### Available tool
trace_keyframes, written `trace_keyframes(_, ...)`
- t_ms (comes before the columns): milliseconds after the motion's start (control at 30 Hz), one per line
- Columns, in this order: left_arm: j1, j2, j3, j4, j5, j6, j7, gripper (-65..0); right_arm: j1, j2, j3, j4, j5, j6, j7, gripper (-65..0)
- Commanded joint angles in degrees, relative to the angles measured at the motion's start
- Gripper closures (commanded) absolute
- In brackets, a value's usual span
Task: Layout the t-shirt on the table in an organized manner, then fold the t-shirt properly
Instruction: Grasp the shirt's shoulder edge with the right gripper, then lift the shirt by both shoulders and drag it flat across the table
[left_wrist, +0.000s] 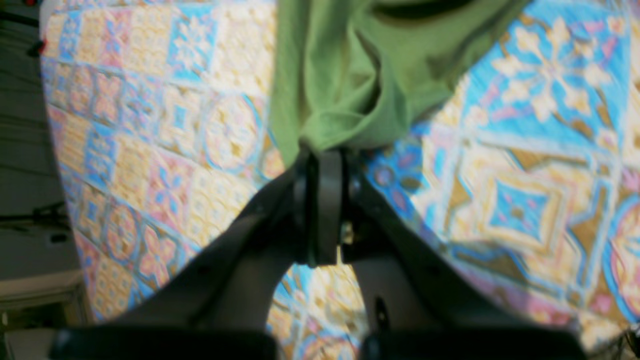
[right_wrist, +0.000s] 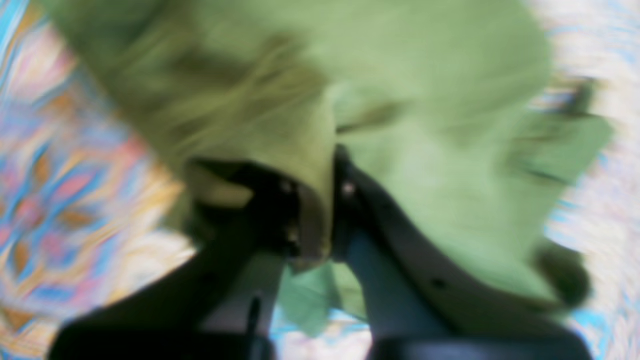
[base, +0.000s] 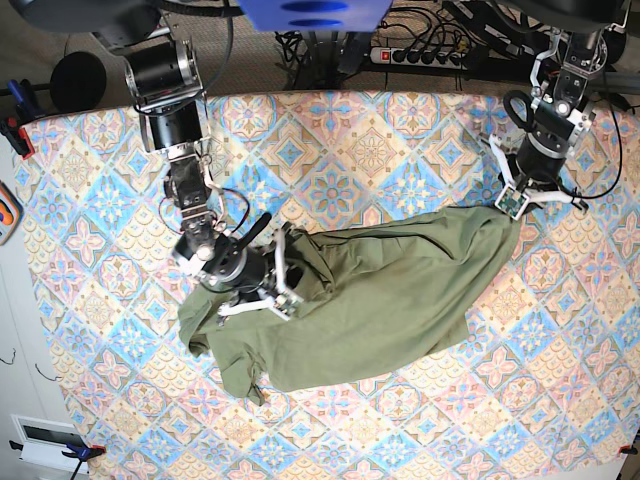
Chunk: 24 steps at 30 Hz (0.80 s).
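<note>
T-shirt (base: 370, 295), plain olive green, lies crumpled across the middle of the tabletop (base: 420, 130), stretched between two robot arms. The tabletop is covered with a cloth of blue, pink and cream diamond floral tiles and is much larger than the shirt.

In the base view the shirt runs from lower left to upper right. Its bulk is wrinkled and bunched, with one part hanging down toward the near edge at the lower left and a narrowing end drawn up toward the right side.

The left pincer (base: 510, 203), on the right side of the base view, is closed on that narrowed end of the shirt. The left wrist view shows the left pincer (left_wrist: 322, 150) with its jaws pressed together and a gathered bunch of green fabric (left_wrist: 350, 75) pinched at the tips, lifted above the patterned cloth.

The right pincer (base: 283, 272), on the left side of the base view, sits over the bunched left part of the shirt. The right wrist view is blurred, but the right pincer (right_wrist: 320, 200) has its jaws close together with a fold of green cloth (right_wrist: 410, 100) caught between them, so it is gripping the shirt.

Cables and a power strip (base: 420, 55) lie beyond the far edge of the tabletop.
</note>
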Motion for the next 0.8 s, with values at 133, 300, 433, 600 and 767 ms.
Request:
trace_keyframes(133,-1.34,-0.87,-4.12,0.85,0.42,0.56,-1.30,0.0,1.04,4.32,11.32,5.85,0.42,-0.25,0.81,-0.9)
trace_keyframes(300,-8.99,-0.87,-4.65,0.85,0.42,0.56,-1.30,0.0,3.50,12.59,13.00,9.01,0.78,-0.25,0.81,-0.9)
trace_keyframes(433,-13.56,-0.87,-4.65,0.85,0.42,0.56,-1.30,0.0,4.03,16.10,18.62,10.86,0.78,-0.25,0.81,-0.9)
trace_keyframes(600,-21.03,1.15,-4.39,0.85,0.42,0.56,-1.30,0.0,9.31,17.60,27.68,10.86,0.78,-0.25,0.72,-0.9)
trace_keyframes(767,-28.77,4.40,-4.39,0.93,0.34,0.56,-1.39,0.0,13.26,22.96,28.82,10.95,0.78,-0.25,0.72,-0.9)
